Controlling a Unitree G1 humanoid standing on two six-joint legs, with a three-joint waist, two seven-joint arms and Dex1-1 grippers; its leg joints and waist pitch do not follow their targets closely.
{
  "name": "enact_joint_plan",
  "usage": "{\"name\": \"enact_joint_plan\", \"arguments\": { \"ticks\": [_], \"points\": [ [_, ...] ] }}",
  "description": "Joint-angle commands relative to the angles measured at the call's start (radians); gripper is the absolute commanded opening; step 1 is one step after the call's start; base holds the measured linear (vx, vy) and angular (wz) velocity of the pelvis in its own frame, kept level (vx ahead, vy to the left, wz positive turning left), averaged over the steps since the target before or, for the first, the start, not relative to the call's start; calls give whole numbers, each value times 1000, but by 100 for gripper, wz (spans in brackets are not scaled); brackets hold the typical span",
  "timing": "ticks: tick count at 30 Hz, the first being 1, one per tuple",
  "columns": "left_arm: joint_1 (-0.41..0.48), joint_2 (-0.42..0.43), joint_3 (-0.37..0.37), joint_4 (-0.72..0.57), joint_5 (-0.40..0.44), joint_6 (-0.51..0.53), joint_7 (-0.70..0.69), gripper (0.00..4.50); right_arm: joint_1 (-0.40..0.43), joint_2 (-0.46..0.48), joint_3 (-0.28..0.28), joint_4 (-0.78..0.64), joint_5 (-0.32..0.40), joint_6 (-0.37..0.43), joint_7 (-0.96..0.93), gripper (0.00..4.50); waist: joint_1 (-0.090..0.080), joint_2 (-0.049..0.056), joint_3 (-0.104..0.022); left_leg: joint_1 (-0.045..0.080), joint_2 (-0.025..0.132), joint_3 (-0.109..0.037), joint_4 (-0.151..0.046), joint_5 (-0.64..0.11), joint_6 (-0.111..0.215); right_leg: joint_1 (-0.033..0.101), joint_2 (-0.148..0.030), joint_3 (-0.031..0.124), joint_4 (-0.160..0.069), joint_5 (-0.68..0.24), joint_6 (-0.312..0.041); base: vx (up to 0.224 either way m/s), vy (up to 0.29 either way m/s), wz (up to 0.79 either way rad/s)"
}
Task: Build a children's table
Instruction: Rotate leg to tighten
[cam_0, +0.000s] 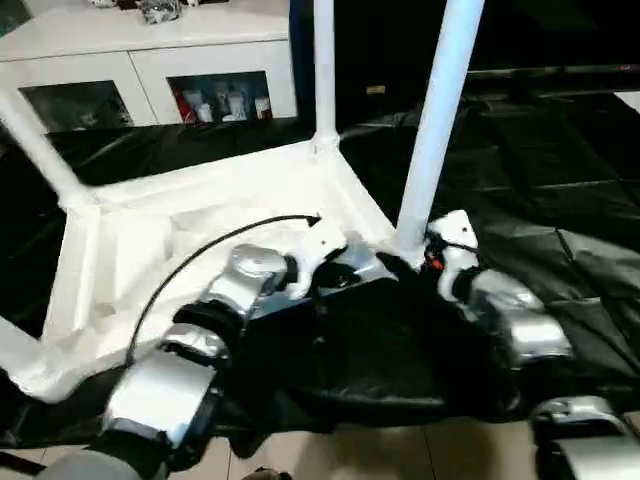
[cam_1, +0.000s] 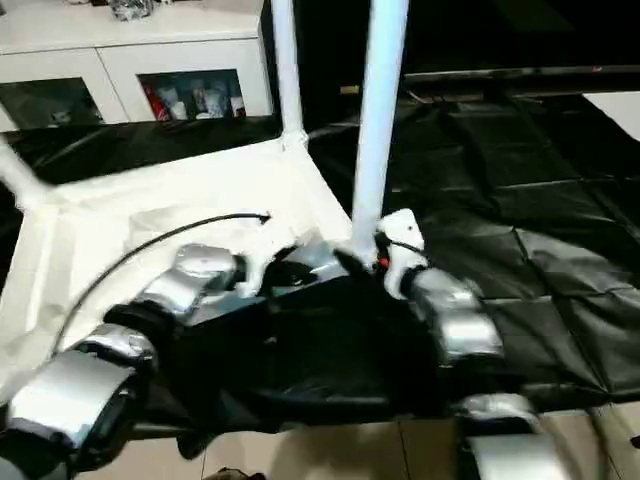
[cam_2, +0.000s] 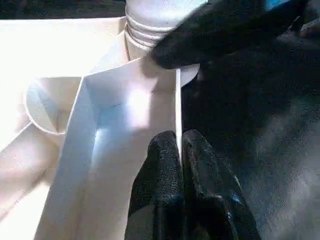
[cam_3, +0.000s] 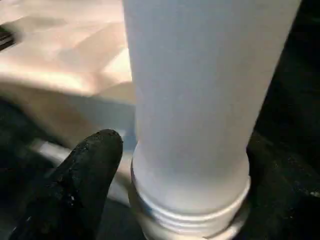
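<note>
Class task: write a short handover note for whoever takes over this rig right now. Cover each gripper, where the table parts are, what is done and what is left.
Left gripper: shut, pinching the tabletop's near rim beside the near right corner.
Right gripper: open around the base of the near right leg, at its socket; one finger sits beside the leg.
Parts: tabletop lies underside up on the black-draped table. Legs stand at all four corners: far right, far left, near left, near right.
Done: all four legs are in sockets.
Left: the near right leg's threads still show above its socket, so it probably needs seating; then turn the table upright.
</note>
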Motion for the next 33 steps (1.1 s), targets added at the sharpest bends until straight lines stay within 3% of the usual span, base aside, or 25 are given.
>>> {"name": "enact_joint_plan", "arguments": {
  "ticks": [1,4,10,22,28,29,30,33],
  "points": [
    [22,-1,-24,-45,-28,-53,-123,0,9,2,77,-43,22,-6,144,384,7,-24,-61,20,57,-32,-58,-245,114,45,-56,31,-73,-161,-244,0,0,0],
    [37,35,-30,-62,-34,-60,-195,0,14,-44,87,-54,27,-14,229,384,12,-24,-61,22,61,-33,-59,-246,116,44,-55,31,-71,-162,-254,0,0,0],
    [63,93,-34,-98,-47,-54,-307,0,13,-85,84,-54,39,-7,331,384,12,-26,-59,28,65,-33,-66,-292,81,40,-54,34,-68,-189,-268,0,0,0],
    [87,103,-19,-131,-62,-50,-317,0,18,-71,87,-57,62,3,378,296,14,-31,-59,26,63,-31,-62,-254,91,40,-56,35,-66,-173,-271,0,0,0],
    [59,54,3,-89,-45,-48,-151,0,26,-23,59,4,12,-32,156,275,9,-31,-57,29,62,-32,-66,-273,64,36,-54,36,-70,-221,-254,0,0,0],
    [49,43,3,-76,-35,-45,-106,0,24,-10,49,22,6,-31,105,275,6,-31,-57,29,61,-33,-66,-290,52,37,-55,36,-73,-247,-245,0,0,0],
    [26,14,8,-48,-23,-31,-15,0,20,29,19,54,2,-19,-21,275,4,-23,-57,31,61,-33,-67,-298,47,32,-54,38,-73,-251,-242,0,0,0],
    [-1,-28,6,-23,-7,-7,83,0,9,83,-19,94,2,-6,-192,274,-1,-26,-57,34,59,-36,-71,-316,24,33,-54,37,-78,-269,-233,0,0,0]
  ]
}}
